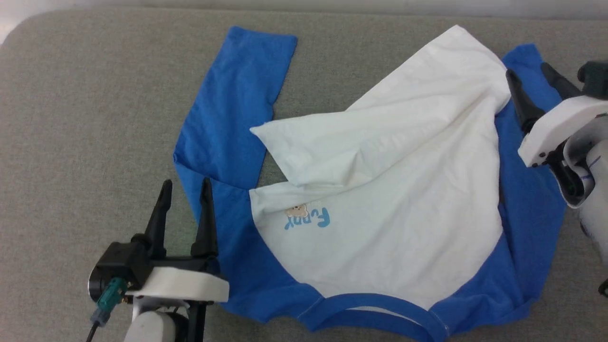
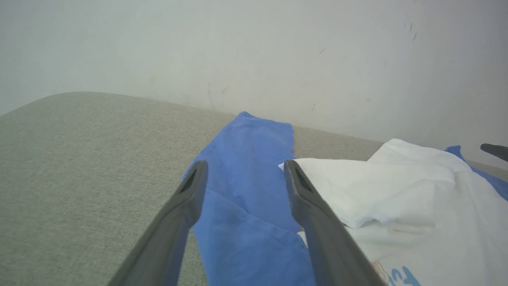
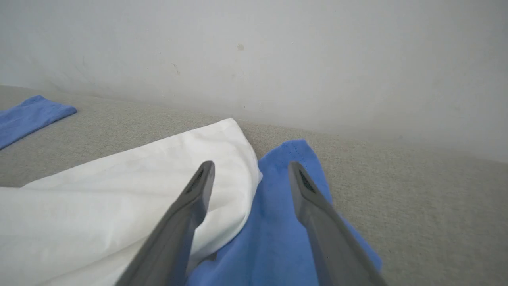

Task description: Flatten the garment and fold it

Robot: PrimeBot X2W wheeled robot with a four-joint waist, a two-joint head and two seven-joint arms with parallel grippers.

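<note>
The garment [image 1: 389, 190] lies on the grey surface, collar toward me, its white body folded up and bunched across the middle with a small blue print on the chest. One blue sleeve [image 1: 237, 99] stretches to the far left. The other sleeve [image 1: 527, 199] runs along the right side. My left gripper [image 1: 186, 183] hovers open over the left shoulder seam, nothing between its fingers [image 2: 190, 190]. My right gripper [image 1: 527, 71] stands open above the far right sleeve end [image 3: 285, 198] and the white hem [image 3: 178, 167], holding nothing.
The grey fabric surface [image 1: 85, 118] spreads wide to the left, with a rounded far-left corner. A pale wall [image 2: 254, 51] rises directly behind its back edge.
</note>
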